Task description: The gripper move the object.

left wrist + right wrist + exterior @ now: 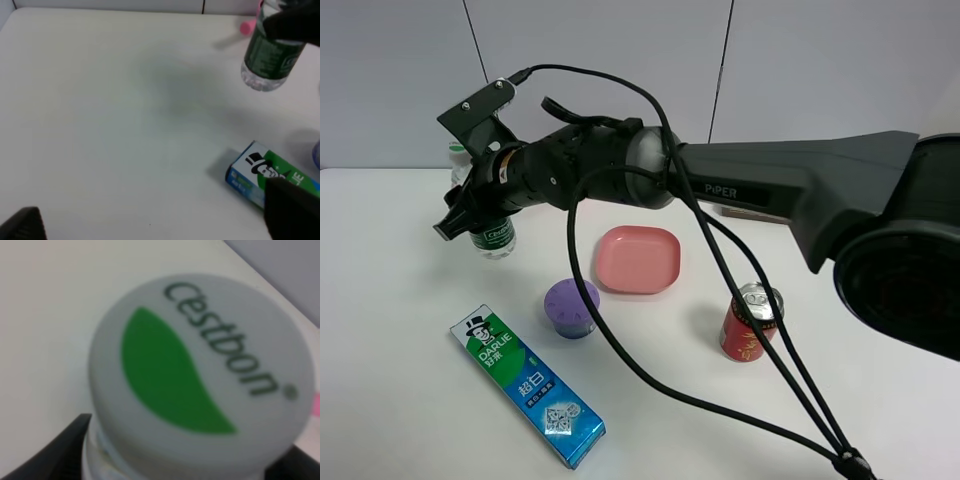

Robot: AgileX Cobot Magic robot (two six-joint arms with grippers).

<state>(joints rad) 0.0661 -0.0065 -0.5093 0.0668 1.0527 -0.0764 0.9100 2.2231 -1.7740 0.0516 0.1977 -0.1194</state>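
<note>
The move looks under way rather than finished. The right arm [770, 185] reaches across the white table [380, 320] to its left part. There the right gripper [470, 212] has its jaws clamped tight on the upper body of the water bottle [494, 237]. In the right wrist view the dark jaws show on either side just below the white-and-green cap. In the left wrist view the bottle's clear base seems to hang a little above the tabletop, so I judge the pick done and the bottle lifted, though the high view does not settle whether the base is touching. The bottle sits beyond the toothpaste box [527, 385] and well apart from the pink dish [637, 259]. What seems left is carrying it to its place, standing it down and letting go; the task names no spot, so how near that is cannot be told. The left gripper [155, 225] is spread wide, its dark fingers at opposite sides of its own view with nothing between them. Counted, largest first: one table, one arm in the high view, one blue-and-green Darlie toothpaste box, one pink dish, one water bottle, one red can [751, 322], one small purple cup [571, 307]
</note>
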